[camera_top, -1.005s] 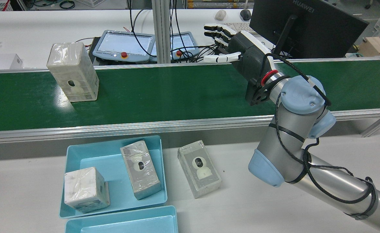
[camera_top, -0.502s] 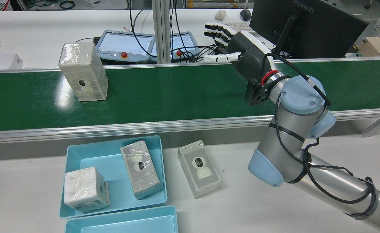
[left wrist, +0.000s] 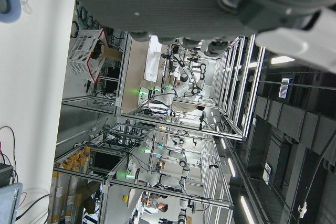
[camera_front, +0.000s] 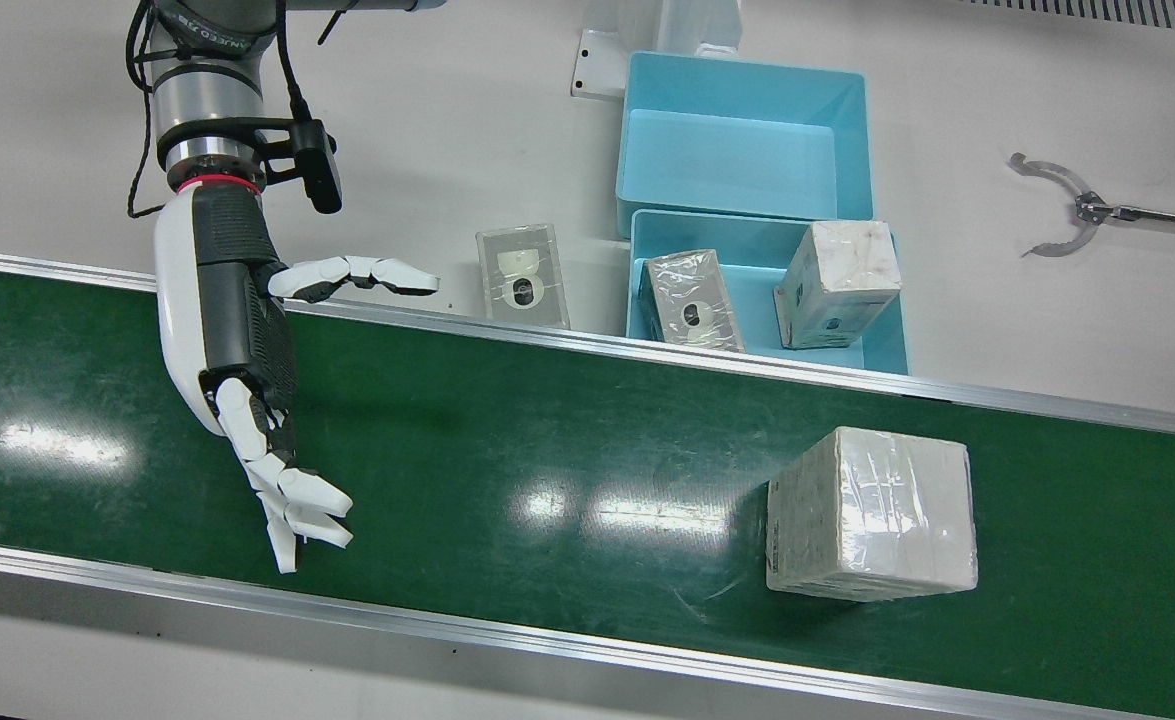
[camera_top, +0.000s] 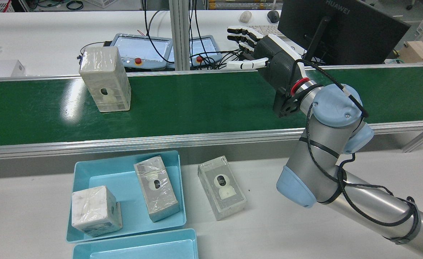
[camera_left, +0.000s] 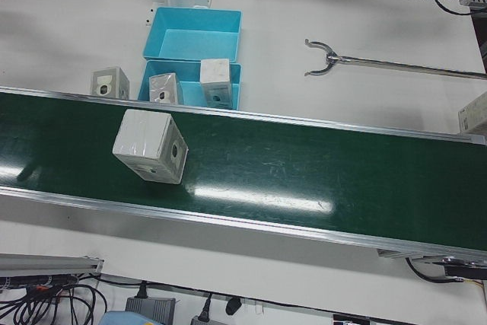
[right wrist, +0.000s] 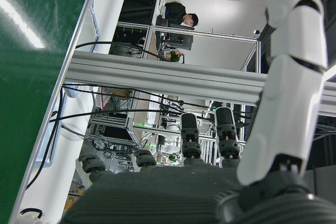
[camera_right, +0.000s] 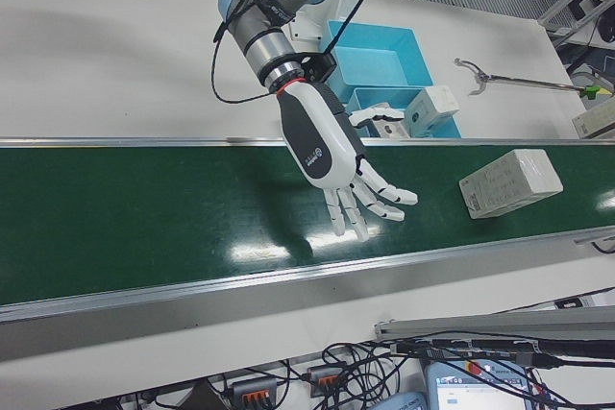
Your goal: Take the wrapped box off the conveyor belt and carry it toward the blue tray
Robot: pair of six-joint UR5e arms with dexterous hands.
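Wrapped box [camera_top: 105, 79] stands upright on the green conveyor belt [camera_top: 204, 100], close to the belt's far rail as the rear view shows it, and well apart from the right hand [camera_top: 265, 54]. Compared with the rear picture half a second ago, the box has shifted further along the belt toward that hand, while the arm and hand sit just where they were. The front view shows the same box [camera_front: 872, 512] nearer the belt's operator-side rail, with a bare stretch of belt between it and the right hand [camera_front: 247, 380].

That hand holds nothing: its fingers [camera_right: 370, 201] are spread apart and stretched out above the belt, the thumb sticking out sideways. The left hand [left wrist: 210, 3] shows only in its own camera, as a dark blurred casing along the top edge, and it is released.

On the white worktop beside the belt's robot-side rail sits the blue tray [camera_top: 89, 169], with two wrapped boxes inside: one lying flat [camera_top: 156, 188], one in the near-left corner [camera_top: 95, 211]. A second blue tray [camera_top: 135, 246] touches its near edge. Another wrapped box [camera_top: 221, 187] lies flat on the worktop just beside the first tray's right wall.
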